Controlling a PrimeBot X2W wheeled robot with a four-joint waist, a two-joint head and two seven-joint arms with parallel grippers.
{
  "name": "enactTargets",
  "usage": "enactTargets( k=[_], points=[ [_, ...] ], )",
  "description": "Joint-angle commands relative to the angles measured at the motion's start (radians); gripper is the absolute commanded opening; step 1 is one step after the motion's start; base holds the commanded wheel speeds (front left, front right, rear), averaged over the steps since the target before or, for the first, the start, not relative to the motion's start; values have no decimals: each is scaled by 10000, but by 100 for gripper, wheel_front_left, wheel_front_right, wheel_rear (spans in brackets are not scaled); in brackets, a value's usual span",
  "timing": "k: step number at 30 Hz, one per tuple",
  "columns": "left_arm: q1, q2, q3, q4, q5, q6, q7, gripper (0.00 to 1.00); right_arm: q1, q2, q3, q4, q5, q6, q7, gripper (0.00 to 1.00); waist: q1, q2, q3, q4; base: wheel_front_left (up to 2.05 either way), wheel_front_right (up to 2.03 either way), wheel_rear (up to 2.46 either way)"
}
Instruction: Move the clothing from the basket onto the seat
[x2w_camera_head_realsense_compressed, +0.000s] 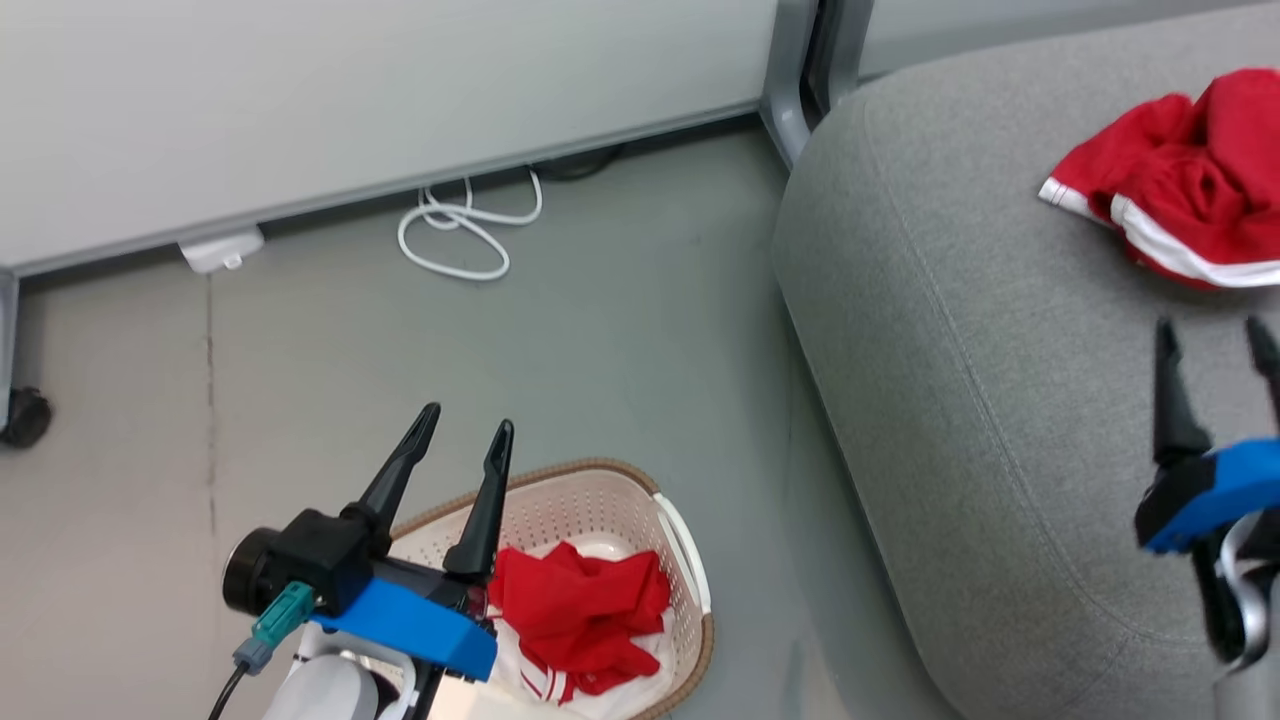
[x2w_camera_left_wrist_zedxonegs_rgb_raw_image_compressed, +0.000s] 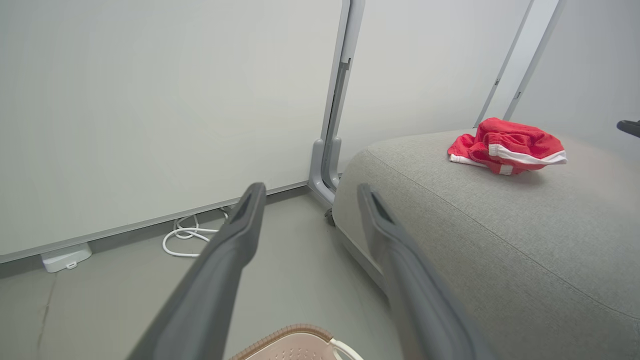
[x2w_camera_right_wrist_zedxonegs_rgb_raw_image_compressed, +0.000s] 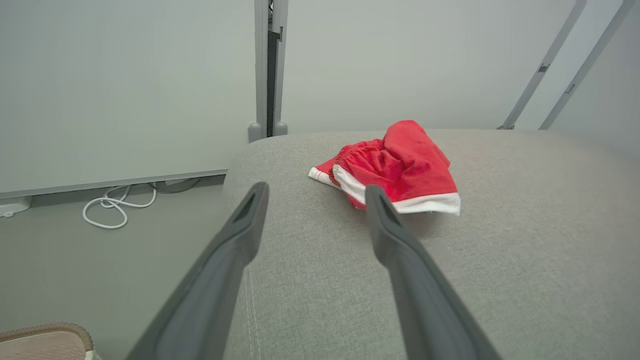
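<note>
- Down at the lower left of the head view, the left gripper (x2w_camera_head_realsense_compressed: 469, 417) hangs above the rim of a laundry basket (x2w_camera_head_realsense_compressed: 560, 467) standing on the grey floor (x2w_camera_head_realsense_compressed: 600, 330). Its two dark fingers are spread wide and hold nothing.
- Inside the basket lies a crumpled red garment (x2w_camera_head_realsense_compressed: 580, 600), with white stripes showing at its lower edge.
- To the right stands a big grey sofa (x2w_camera_head_realsense_compressed: 980, 350). A second red garment (x2w_camera_head_realsense_compressed: 1190, 180) with white trim rests on its cushion, near the top right corner of the view.
- The right gripper (x2w_camera_head_realsense_compressed: 1209, 322) hovers over the sofa near that garment without touching it, fingers wide apart and empty.
- A white cable (x2w_camera_head_realsense_compressed: 460, 235) lies looped on the floor by the pale wall.
- From the left wrist, the two spread fingers frame the floor and the sofa's rounded end. The basket's brown rim (x2w_camera_left_wrist_zedxonegs_rgb_raw_image_compressed: 295, 330) peeks in at the bottom edge, and the second red garment (x2w_camera_left_wrist_zedxonegs_rgb_raw_image_compressed: 510, 145) sits well beyond on the sofa.
- From the right wrist, the parted fingers point across the cushion at the second red garment (x2w_camera_right_wrist_zedxonegs_rgb_raw_image_compressed: 400, 167), which lies just past their tips. A corner of the basket (x2w_camera_right_wrist_zedxonegs_rgb_raw_image_compressed: 50, 332) shows at the lower left.
</note>
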Motion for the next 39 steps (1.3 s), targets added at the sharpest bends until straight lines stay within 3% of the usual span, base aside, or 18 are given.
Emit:
enactTargets(
  k=[1,7,14,31,39],
  points=[
    [183,-43,155,68,75,-23,-49,100,449,136,192,-305,51,1,-108,100,4,0,-481,59,0,0,0],
    [745,-293,843,224,163,-66,-48,100,1932,727,947,-1704,111,1,-185,100,4,0,-987,128,0,0,0],
    [1056,-577,1440,513,210,-96,-49,100,2853,1001,1479,-2421,450,3,-83,100,4,0,-1366,388,0,0,0],
    [1454,-670,2146,606,378,-102,-49,100,3285,1035,1937,-2019,936,1,-291,100,4,0,-1755,1832,0,0,0],
    [1669,-623,2539,779,365,-103,-51,100,3486,1034,1955,-1728,838,1,-418,100,4,0,-1928,2120,0,0,0]
  ],
)
